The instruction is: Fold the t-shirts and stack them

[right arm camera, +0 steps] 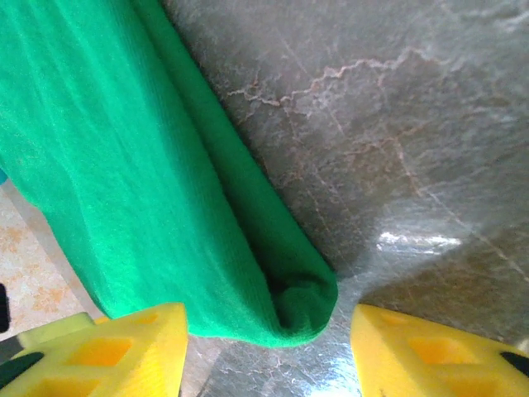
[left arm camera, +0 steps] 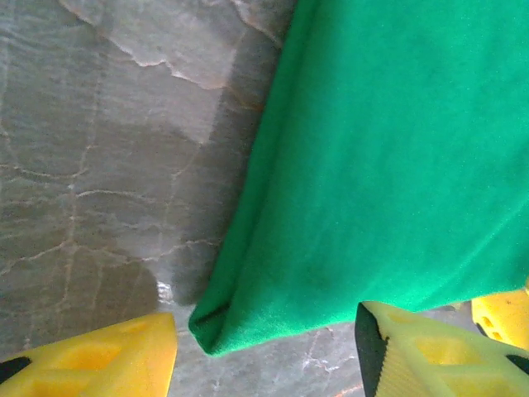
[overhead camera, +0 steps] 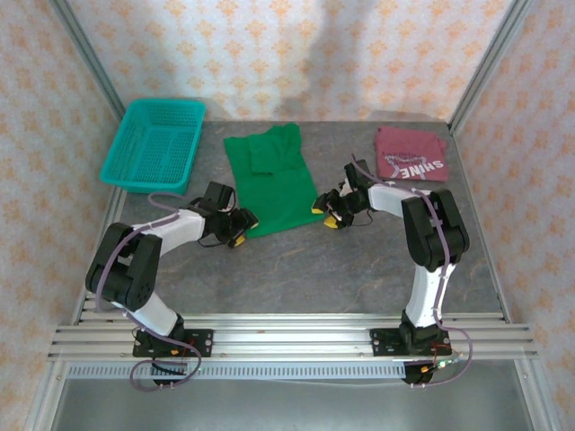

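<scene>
Mid-table: green t-shirt (overhead camera: 269, 180) lies with side edges folded in | far right: maroon SHINE t-shirt (overhead camera: 411, 154), folded | left gripper (overhead camera: 244, 229) fingers apart, straddling its near-left corner | right gripper (overhead camera: 324, 214) fingers apart, near-right corner

There are two t-shirts: one green t-shirt (overhead camera: 269, 180) and one maroon t-shirt (overhead camera: 410, 154) with white lettering. There is one teal basket (overhead camera: 144, 182) and one counter (overhead camera: 296, 269). The robot arms number two, a left arm (overhead camera: 135, 260) and a right arm (overhead camera: 431, 233). Each carries one pincer, the left pincer (overhead camera: 244, 229) and the right pincer (overhead camera: 324, 215), and each pincer has two yellow fingers (left arm camera: 99, 356).
</scene>
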{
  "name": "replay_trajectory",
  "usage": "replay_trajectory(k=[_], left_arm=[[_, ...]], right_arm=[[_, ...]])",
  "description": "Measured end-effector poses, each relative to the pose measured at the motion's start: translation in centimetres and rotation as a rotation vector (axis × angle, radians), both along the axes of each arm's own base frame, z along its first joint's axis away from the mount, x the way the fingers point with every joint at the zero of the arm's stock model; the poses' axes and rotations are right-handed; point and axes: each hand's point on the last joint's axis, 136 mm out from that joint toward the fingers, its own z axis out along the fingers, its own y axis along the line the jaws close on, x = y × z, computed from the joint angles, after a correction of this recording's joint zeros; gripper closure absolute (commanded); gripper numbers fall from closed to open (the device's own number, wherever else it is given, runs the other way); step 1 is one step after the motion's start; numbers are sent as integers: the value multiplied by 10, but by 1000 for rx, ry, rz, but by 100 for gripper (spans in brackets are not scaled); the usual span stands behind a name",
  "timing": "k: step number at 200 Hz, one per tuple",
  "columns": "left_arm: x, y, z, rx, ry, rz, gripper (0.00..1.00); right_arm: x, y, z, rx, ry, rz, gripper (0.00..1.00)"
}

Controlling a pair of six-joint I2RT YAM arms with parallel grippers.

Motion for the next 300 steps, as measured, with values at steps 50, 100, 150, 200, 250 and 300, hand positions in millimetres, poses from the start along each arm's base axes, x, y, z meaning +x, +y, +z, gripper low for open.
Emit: replay_trajectory(k=[50, 100, 150, 200, 250, 300], left_arm=[[1, -1, -10, 3, 42, 17, 60], [16, -7, -11, 27, 53, 3, 92], [17, -3, 10, 76, -2, -49, 100], [-7, 8, 37, 116, -54, -88, 100], [-60, 12, 40, 148, -43, -142, 100], [-120, 9, 55, 119, -81, -194, 100]], right_arm=[[3, 0, -5, -9, 52, -18, 65], [16, 9, -10, -6, 31, -12, 95], [15, 7, -7, -22, 4, -15, 100], [-19, 1, 23, -30, -29, -10, 100], [-90, 11, 35, -41, 3, 38, 100], [-162, 4, 56, -31, 14, 19, 100]])
